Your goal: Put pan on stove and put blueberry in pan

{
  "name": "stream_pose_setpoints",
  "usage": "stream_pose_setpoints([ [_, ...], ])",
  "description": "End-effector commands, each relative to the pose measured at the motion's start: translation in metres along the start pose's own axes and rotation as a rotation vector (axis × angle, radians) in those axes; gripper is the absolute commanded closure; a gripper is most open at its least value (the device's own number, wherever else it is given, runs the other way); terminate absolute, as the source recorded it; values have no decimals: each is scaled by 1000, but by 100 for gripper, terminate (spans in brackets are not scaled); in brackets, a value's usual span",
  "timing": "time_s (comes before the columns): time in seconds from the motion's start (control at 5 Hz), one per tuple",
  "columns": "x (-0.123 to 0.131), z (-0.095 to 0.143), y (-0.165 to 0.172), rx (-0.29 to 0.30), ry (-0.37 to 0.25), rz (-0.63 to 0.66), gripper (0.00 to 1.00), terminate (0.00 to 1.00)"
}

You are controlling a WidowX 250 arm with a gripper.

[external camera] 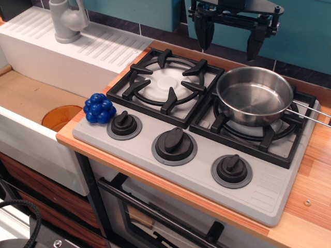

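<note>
The shiny steel pan (254,95) sits on the right burner grate of the grey stove (191,165), its wire handle pointing right. The pan is empty inside. The blueberry (100,108), a bumpy deep-blue cluster, rests at the stove's front left corner, next to the left knob (124,124). My gripper (228,39) hangs open and empty above the back edge of the stove, behind the pan and a little to its left, well away from the blueberry.
The left burner grate (164,85) is bare. A round orange disc (61,117) lies in the sink (20,98) at the left. A grey tap (67,19) and white drainer stand at the back left. The wooden counter edge (310,206) runs along the right.
</note>
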State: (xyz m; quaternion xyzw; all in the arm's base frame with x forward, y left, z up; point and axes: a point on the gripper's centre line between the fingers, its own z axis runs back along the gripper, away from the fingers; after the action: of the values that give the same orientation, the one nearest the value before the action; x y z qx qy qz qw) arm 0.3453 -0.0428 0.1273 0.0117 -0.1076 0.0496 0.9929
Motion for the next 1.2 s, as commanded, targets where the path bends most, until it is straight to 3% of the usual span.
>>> stream_pose_setpoints([
  [0.0,0,0,0,0,0,0,0,0],
  [0.2,-2,-7,-4,-2,-13,8,0,0],
  [0.6,-2,19,-5,25,40,20,0,0],
  [0.8,2,16,-6,13,27,18,0,0],
  [1.0,5,-2,-7,3,-12,9,0,0],
])
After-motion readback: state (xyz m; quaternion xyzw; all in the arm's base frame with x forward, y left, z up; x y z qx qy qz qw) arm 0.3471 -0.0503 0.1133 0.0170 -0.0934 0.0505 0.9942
